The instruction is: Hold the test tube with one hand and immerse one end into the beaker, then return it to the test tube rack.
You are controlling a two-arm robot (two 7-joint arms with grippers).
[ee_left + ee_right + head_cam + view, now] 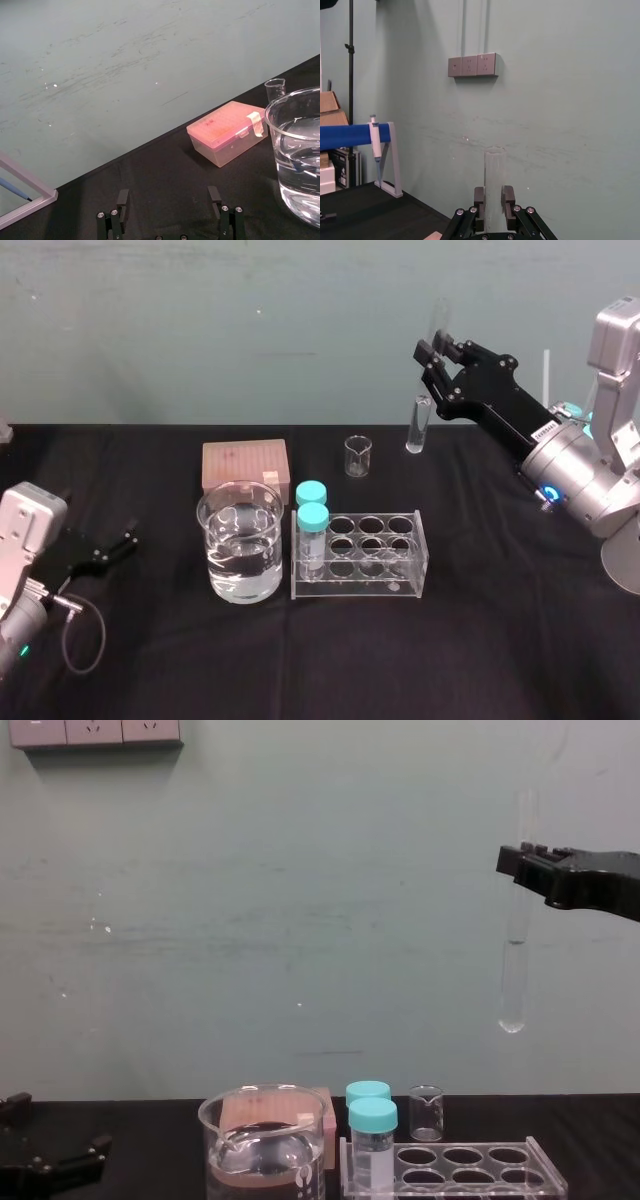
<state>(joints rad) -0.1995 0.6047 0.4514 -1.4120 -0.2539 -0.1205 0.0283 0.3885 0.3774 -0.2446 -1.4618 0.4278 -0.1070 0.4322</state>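
Note:
My right gripper (432, 365) is shut on the test tube (419, 425), a long clear glass tube held upright high above the table's back right. From the chest the test tube (516, 970) hangs well above the rack, its rounded end down. In the right wrist view the tube (495, 167) stands between the fingers (508, 197). The wide beaker (240, 540) with clear liquid sits left of the clear rack (420, 540). My left gripper (125, 540) rests open near the table's left edge, nothing in it.
A pink tip box (245, 462) lies behind the beaker. A tiny beaker (358, 456) stands behind the rack. Two teal-capped vials (312, 525) fill the rack's left end. A pipette on a stand (377, 150) is at the far side.

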